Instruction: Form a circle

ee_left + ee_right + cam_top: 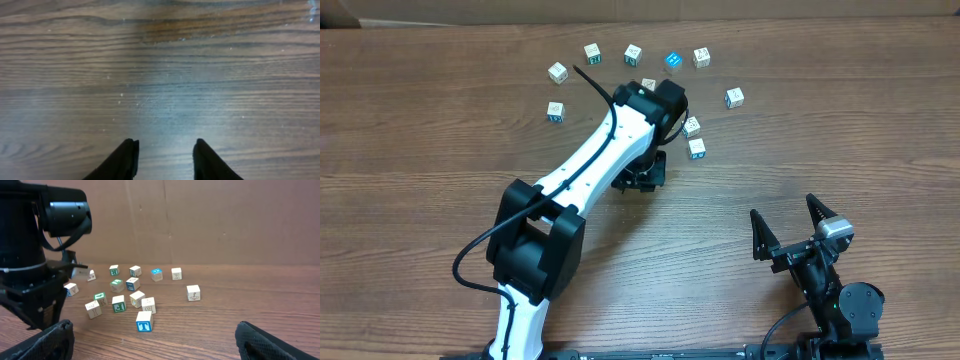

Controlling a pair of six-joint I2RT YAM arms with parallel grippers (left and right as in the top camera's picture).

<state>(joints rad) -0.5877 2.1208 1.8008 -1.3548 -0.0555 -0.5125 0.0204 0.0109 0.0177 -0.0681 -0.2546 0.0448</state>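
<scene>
Several small lettered cubes lie in a loose arc on the wooden table, from one at the left (555, 110) over the top (633, 53) to two at the right (692, 126) (697, 148). A blue-faced cube (672, 60) is among them. My left gripper (642, 182) hangs inside the arc, below the cubes. In the left wrist view the left gripper (165, 146) stands slightly open over bare wood, holding nothing. My right gripper (790, 225) rests wide open at the lower right. In its own view the right gripper (155, 342) faces the cubes, the blue T cube (144, 320) nearest.
The left arm (590, 160) stretches diagonally from the bottom left across the table and hides part of the arc; one cube (649, 85) peeks out beside its wrist. A brown wall (200, 220) stands behind the cubes.
</scene>
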